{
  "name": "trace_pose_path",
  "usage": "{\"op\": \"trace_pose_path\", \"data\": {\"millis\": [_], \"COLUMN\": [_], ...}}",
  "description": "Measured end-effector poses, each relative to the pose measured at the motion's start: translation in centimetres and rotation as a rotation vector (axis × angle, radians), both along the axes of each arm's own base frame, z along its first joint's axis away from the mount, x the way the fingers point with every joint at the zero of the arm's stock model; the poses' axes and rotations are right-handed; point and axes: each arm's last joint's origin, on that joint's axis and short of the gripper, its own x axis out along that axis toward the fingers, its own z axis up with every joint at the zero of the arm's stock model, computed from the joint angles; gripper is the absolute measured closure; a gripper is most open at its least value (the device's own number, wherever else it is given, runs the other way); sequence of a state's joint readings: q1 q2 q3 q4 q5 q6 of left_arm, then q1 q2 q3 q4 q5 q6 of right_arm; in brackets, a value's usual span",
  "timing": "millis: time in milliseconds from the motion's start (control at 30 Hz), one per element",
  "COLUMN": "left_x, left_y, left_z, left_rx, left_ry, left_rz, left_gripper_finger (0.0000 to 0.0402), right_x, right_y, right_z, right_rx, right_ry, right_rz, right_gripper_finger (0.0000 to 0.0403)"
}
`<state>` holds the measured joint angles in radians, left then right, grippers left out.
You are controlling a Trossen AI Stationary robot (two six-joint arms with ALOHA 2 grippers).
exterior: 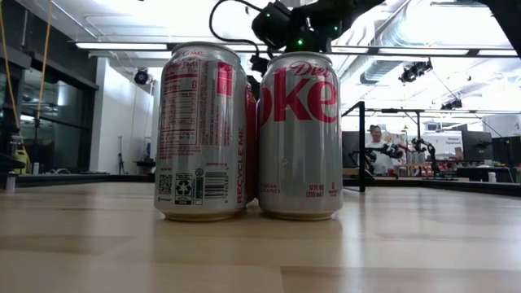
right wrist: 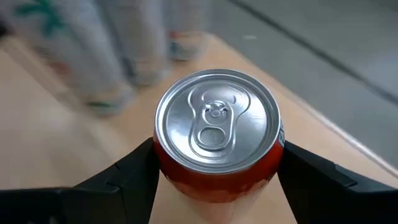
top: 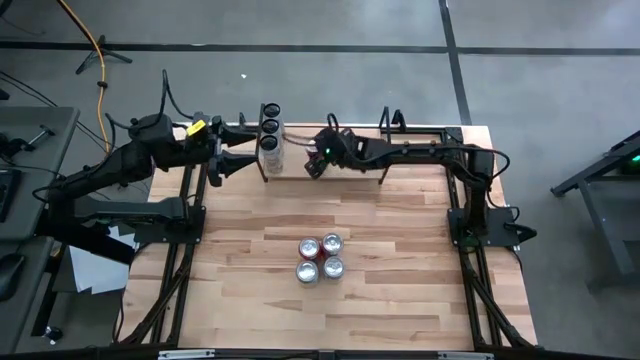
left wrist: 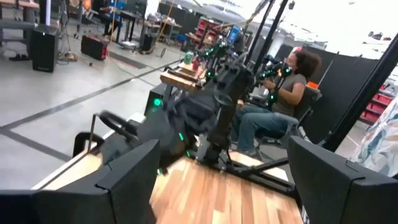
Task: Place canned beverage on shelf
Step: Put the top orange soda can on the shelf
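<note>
My right gripper [right wrist: 216, 180] is shut on a red beverage can [right wrist: 216, 121] with a silver top, near the table's far edge [top: 316, 163]. Just to its left, three tall cans [top: 270, 126] stand in a row on the shelf [top: 300, 172], a pale plank with thin black uprights; they show blurred behind the red can [right wrist: 106, 56]. My left gripper [top: 226, 162] hovers open to the left of the shelf, holding nothing. Several more cans [top: 320, 258] stand in a cluster at the table's middle. My right gripper pinches the red can between its two fingers [right wrist: 124, 177], one on each side of the upper wall [right wrist: 163, 163], just under the rim. The fingers come from the table's right, slanting down. The can stands upright, top up; its base is out of the picture.
The can cluster fills the front of the low view [exterior: 248, 134]. Black frame rails [top: 185, 250] run along both table sides. Beyond the far edge a person [left wrist: 286, 87] sits among other equipment. Bare wood lies between the cluster and the shelf.
</note>
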<state>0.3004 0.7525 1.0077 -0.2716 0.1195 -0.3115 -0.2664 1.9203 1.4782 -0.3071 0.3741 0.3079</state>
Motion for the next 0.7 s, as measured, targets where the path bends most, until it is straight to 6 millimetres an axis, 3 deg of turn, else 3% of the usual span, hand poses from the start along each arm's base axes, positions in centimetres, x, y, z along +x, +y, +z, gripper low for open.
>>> {"op": "trace_pose_path", "data": {"millis": [233, 467, 700], "left_x": [-0.8, -0.7, -0.6], "left_y": [-0.2, -0.2, -0.1], "left_z": [0.2, 0.2, 0.2], "left_rx": [0.005, 0.004, 0.002], "left_ry": [-0.017, -0.013, -0.011], "left_rz": [0.001, 0.002, 0.031], "left_gripper_finger": [0.0098, 0.0098, 0.0098], "right_x": [0.0, -1.0, -1.4], "right_y": [-2.8, -5.3, -6.0], "right_z": [0.7, 0.7, 0.7], "right_rx": [0.065, 0.032, 0.041], "right_ry": [-0.115, -0.095, -0.106], "right_rz": [0.299, 0.389, 0.487], "right_gripper_finger": [0.0134, 0.0134, 0.0119]}}
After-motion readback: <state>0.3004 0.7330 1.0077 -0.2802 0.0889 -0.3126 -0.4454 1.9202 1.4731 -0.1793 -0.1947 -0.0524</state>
